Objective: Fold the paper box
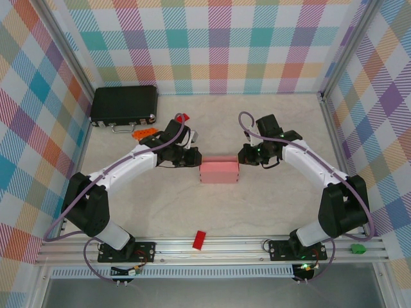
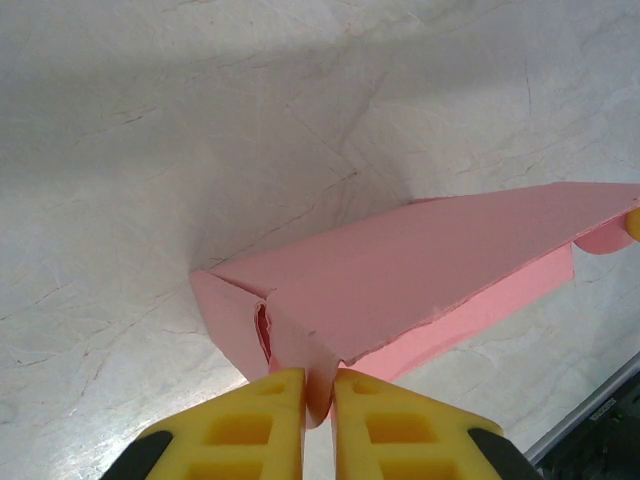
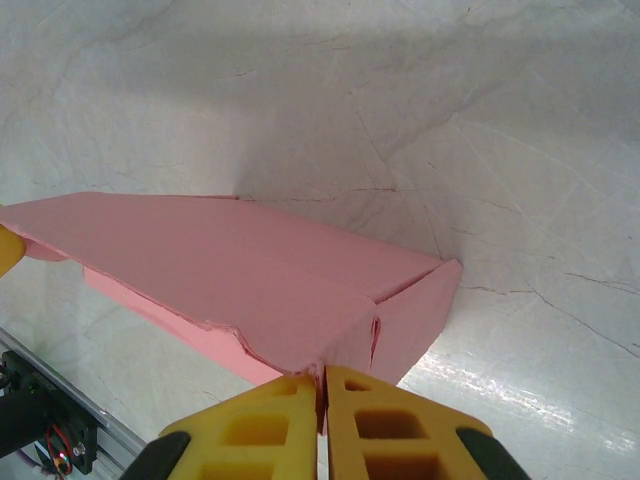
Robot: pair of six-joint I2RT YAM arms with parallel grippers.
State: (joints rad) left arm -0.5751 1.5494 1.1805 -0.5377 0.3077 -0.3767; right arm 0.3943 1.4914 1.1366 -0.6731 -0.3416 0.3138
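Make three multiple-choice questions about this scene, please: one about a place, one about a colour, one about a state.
1. Where on the table is the black case?
A. far left corner
B. near right corner
C. centre

2. What colour are the fingers of the left tool?
A. blue
B. yellow
C. green

3. How does the left tool stand at the paper box?
A. open wide above it
B. shut beside it, apart
C. shut on its edge

Answers:
1 A: in the top view the case lies by the back wall on the left.
2 B: both fingers are yellow in the left wrist view.
3 C: pink card is pinched between the closed fingers.
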